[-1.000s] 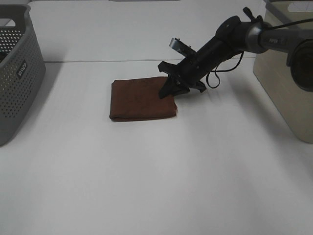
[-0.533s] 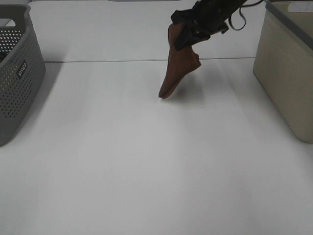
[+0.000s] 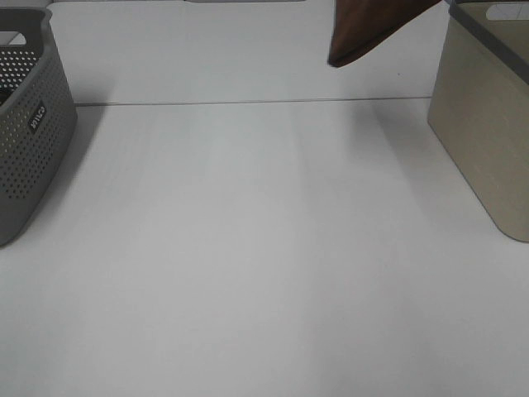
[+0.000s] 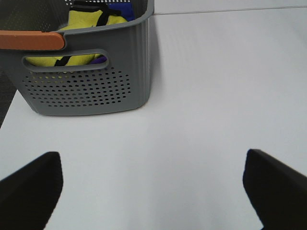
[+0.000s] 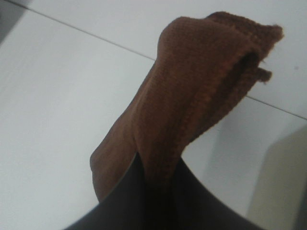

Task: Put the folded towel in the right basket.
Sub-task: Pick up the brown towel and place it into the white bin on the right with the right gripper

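Folded brown towel (image 3: 364,31) hangs in the air at the top edge of the exterior high view, clear of the white surface (image 3: 264,248), near the beige right basket (image 3: 483,124) and to its left, not inside it. In the right wrist view the towel (image 5: 192,96) droops in a creased bundle, with one end pinched between the dark fingers of the right pincer (image 5: 156,179), which is clamped tight on the cloth. The right arm itself is out of the exterior view. The grey perforated left basket (image 3: 29,124) stands at the far left of the surface; the left wrist view shows yellow and blue items inside it (image 4: 86,81). The left pincer (image 4: 151,163) is spread wide over bare surface, gripping nothing.
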Robot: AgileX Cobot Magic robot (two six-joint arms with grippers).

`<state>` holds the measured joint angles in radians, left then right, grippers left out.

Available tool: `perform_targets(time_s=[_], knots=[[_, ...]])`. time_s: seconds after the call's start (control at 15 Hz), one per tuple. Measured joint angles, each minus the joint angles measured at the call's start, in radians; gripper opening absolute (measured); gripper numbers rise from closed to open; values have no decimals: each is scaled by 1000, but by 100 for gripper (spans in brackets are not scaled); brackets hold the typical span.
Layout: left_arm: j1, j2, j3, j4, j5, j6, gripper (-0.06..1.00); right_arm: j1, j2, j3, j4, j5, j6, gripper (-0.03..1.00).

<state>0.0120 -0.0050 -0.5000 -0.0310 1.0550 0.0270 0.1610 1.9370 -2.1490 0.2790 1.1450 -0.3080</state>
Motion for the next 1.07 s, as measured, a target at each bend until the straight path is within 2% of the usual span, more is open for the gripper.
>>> perform_targets(time_s=[0.07, 0.13, 0.2, 0.33, 0.53, 0.67, 0.93, 1.0, 1.07], knots=[[0, 0, 0, 0, 0, 0, 97, -79, -46, 0, 0, 21, 1, 7], [0, 0, 0, 0, 0, 0, 97, -79, -46, 0, 0, 21, 1, 7], [0, 0, 0, 0, 0, 0, 97, -183, -80, 0, -1, 33, 1, 7], [0, 0, 0, 0, 0, 0, 97, -287, -80, 3, -4, 52, 3, 7], [0, 0, 0, 0, 0, 0, 97, -402, -73, 11, -9, 58, 19, 7], [0, 0, 0, 0, 0, 0, 97, -438, -30, 11, 36, 74, 19, 7], [0, 0, 0, 0, 0, 0, 97, -439, 116, 11, 105, 75, 21, 7], [0, 0, 0, 0, 0, 0, 97, -439, 145, 11, 105, 75, 26, 9], [0, 0, 0, 0, 0, 0, 97, -439, 168, 11, 101, 75, 46, 15]])
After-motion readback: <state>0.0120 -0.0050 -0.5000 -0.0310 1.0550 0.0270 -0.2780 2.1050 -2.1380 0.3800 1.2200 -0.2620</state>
